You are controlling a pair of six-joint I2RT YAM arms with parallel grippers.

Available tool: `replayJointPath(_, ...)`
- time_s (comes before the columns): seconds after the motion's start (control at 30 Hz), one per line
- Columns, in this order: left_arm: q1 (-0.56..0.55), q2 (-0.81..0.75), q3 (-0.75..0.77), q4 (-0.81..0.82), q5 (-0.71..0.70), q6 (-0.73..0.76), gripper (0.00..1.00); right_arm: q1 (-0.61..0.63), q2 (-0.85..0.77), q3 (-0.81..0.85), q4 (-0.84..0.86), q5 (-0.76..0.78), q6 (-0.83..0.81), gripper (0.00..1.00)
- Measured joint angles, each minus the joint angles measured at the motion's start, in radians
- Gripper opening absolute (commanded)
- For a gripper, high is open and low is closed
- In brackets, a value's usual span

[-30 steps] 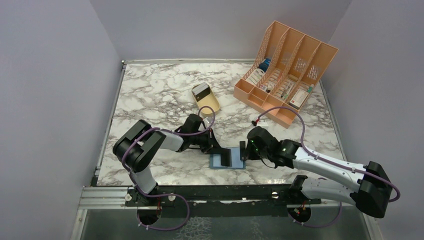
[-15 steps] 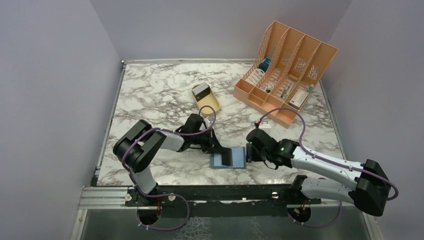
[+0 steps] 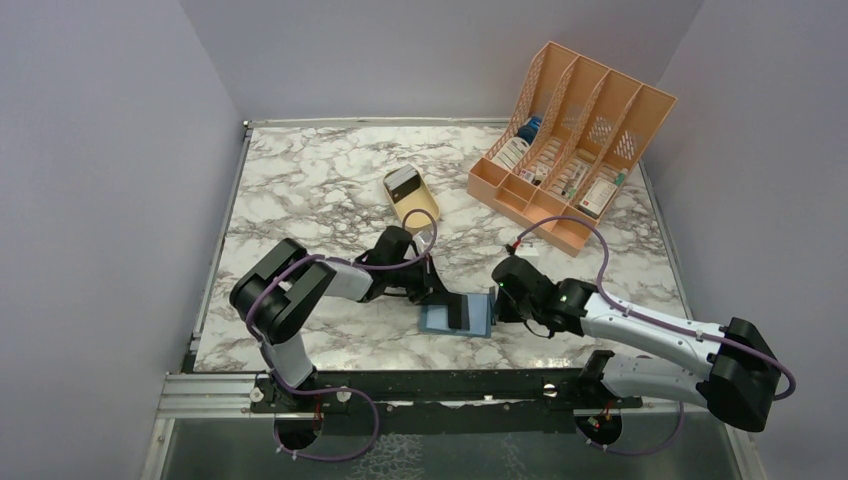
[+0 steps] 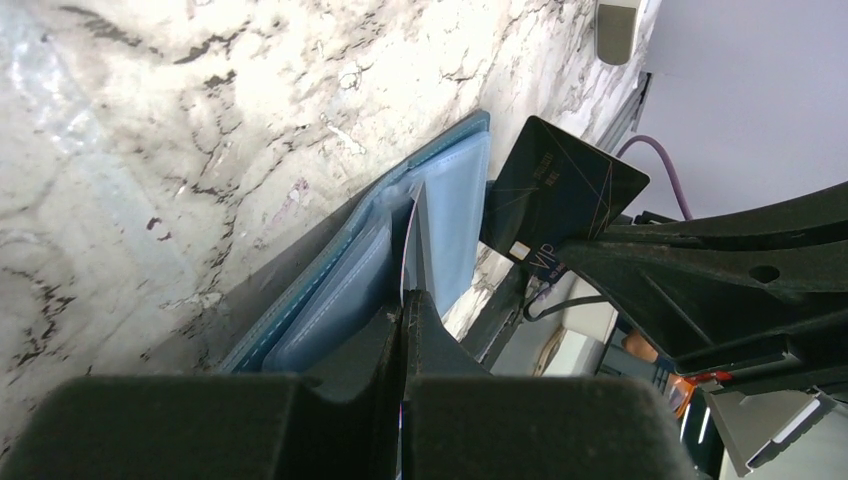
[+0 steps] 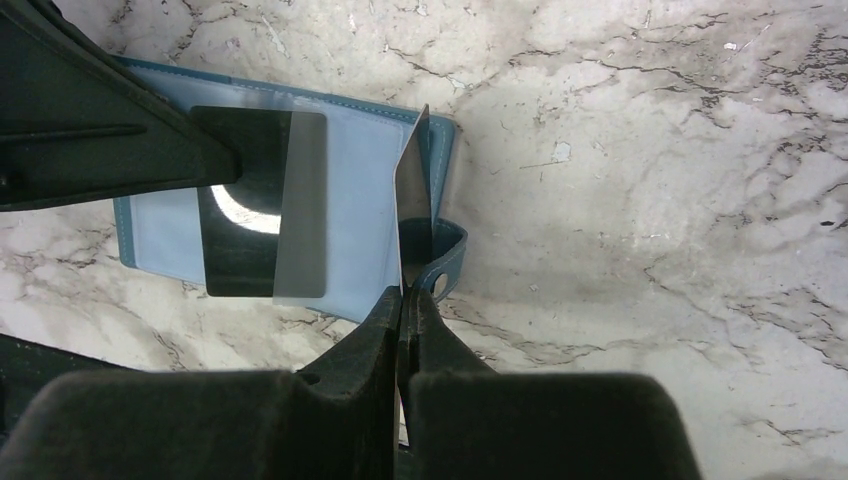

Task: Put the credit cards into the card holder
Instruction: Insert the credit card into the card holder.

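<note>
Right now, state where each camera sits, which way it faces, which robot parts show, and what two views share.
Top external: above and behind the bases, looking down on the table; both arms show, meeting at the card holder.
Left wrist: on the left arm, looking along its left gripper, shut on a thin card at the holder; a dark card shows beyond.
Right wrist: on the right arm, looking down past its shut right gripper, which pinches that dark card edge-on.
Shared: both wrist views show the holder and the opposite gripper.
</note>
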Motion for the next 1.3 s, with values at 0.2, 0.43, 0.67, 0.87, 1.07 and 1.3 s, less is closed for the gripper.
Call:
replayJointPath(0.2,-0.004,0.010,0.011,0.000,0.003,0.009,0.00,0.000,0.000,-0.003,0.008,-0.003,0.000,0.01)
replayJointPath(0.43,-0.004,0.027,0.023,0.001,0.020,0.022,0.12,0.000,-0.006,-0.010,0.016,-0.003,0.000,0.01)
replayJointPath(0.67,-0.004,0.032,0.040,-0.039,0.017,0.049,0.35,-0.001,-0.006,-0.017,0.022,-0.010,0.001,0.01)
replayJointPath(0.87,-0.010,-0.003,0.095,-0.161,-0.060,0.103,0.43,-0.001,-0.007,-0.024,0.024,-0.015,0.005,0.01)
replayJointPath(1.07,-0.010,-0.087,0.106,-0.257,-0.160,0.150,0.47,-0.002,-0.008,-0.026,0.035,-0.019,0.005,0.01)
replayJointPath(1.3,-0.010,-0.146,0.106,-0.314,-0.225,0.176,0.48,-0.002,-0.007,-0.026,0.038,-0.023,0.005,0.01)
